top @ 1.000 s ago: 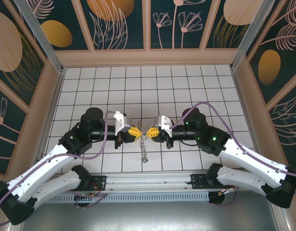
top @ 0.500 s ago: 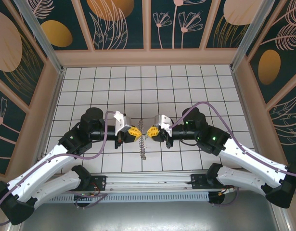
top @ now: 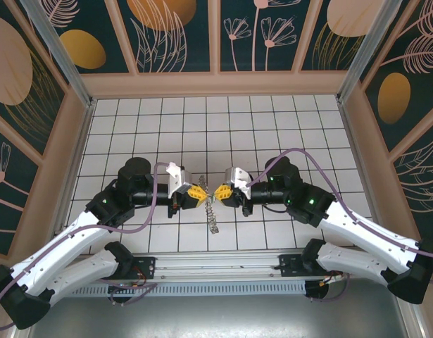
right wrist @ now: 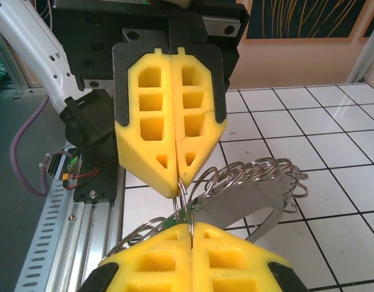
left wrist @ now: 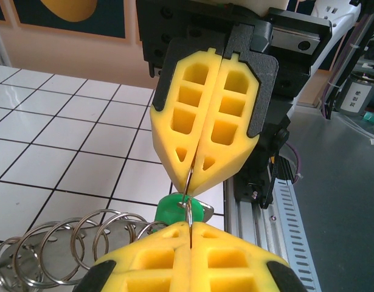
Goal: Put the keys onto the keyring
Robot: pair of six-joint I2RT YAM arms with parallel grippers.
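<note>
My left gripper (top: 200,191) and right gripper (top: 220,191) meet tip to tip above the tiled floor, both shut. Between them runs a thin wire split ring (left wrist: 190,190) of the keyring, pinched by my left gripper (left wrist: 190,226) from one side and by the right gripper (left wrist: 191,176) from the other. The key's green head (left wrist: 174,210) hangs right at that ring, and I cannot tell whether it is threaded on. In the right wrist view, my right gripper (right wrist: 191,226) and the left gripper (right wrist: 177,191) hold the same ring. The keyring's metal band (right wrist: 259,201) carries several silvery rings (right wrist: 266,170).
The bunch of rings (top: 213,215) dangles below the grippers, over the near tiles. The slotted aluminium rail (top: 216,271) with both arm bases runs just in front of it. Wooden walls (top: 216,83) close in the white tiled floor (top: 216,127).
The dangling bunch of rings has swung slightly sideways. Both grippers stay shut and tip to tip, and the right one has crept a little left.
</note>
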